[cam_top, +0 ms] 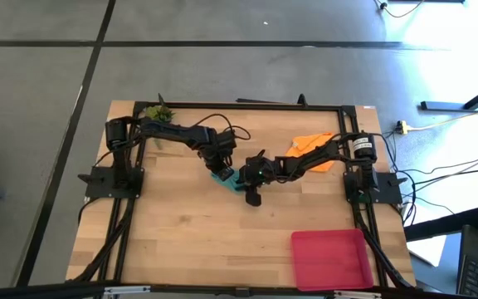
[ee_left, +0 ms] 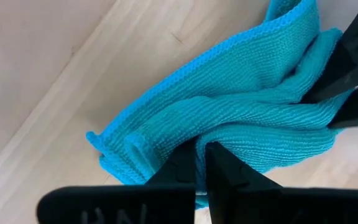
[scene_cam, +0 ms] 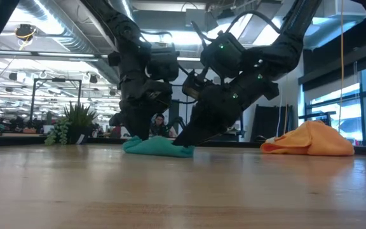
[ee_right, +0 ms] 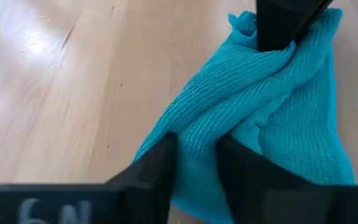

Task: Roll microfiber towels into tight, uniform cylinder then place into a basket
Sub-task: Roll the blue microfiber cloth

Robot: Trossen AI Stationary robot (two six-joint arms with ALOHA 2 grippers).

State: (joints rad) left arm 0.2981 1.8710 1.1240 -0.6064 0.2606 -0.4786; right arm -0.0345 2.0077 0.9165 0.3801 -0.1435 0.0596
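Left tool [ee_left: 199,163] and right tool [ee_right: 194,163] both pinch the teal towel [cam_top: 225,177] mid-bench, from opposite ends of its bunched length; basket [cam_top: 330,257] lies well apart, near right.

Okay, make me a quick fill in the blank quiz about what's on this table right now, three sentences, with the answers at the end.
1. Both grippers, the left gripper and the right gripper, are pinching the ____ towel.
2. The orange towel lies crumpled under the ____ arm.
3. The red-pink basket holds ____ towels.

Answers: teal; right; no
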